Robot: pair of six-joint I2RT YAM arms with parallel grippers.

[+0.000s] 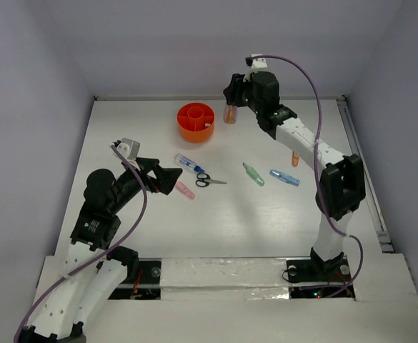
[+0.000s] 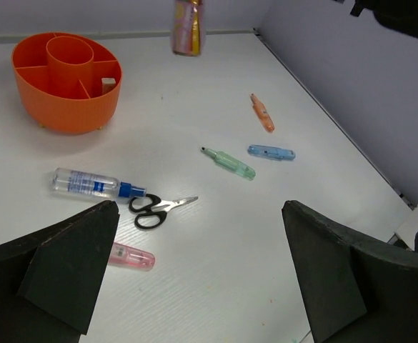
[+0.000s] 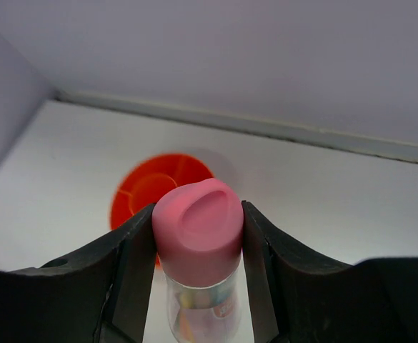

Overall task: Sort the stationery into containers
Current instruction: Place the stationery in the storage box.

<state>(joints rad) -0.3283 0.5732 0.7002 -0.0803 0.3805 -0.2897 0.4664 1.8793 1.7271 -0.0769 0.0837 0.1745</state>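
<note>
Right gripper clamped on pink-capped bottle, just right of tub. Carry it left over a free compartment, lower upright, then release. Left gripper spread wide, empty.

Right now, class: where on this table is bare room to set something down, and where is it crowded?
Bare: the wide strip nearer than the scissors and green marker; also left of the tub. Crowded: the middle row, tube through blue marker.

Tub at the back, tube just beside scissors before it
</note>
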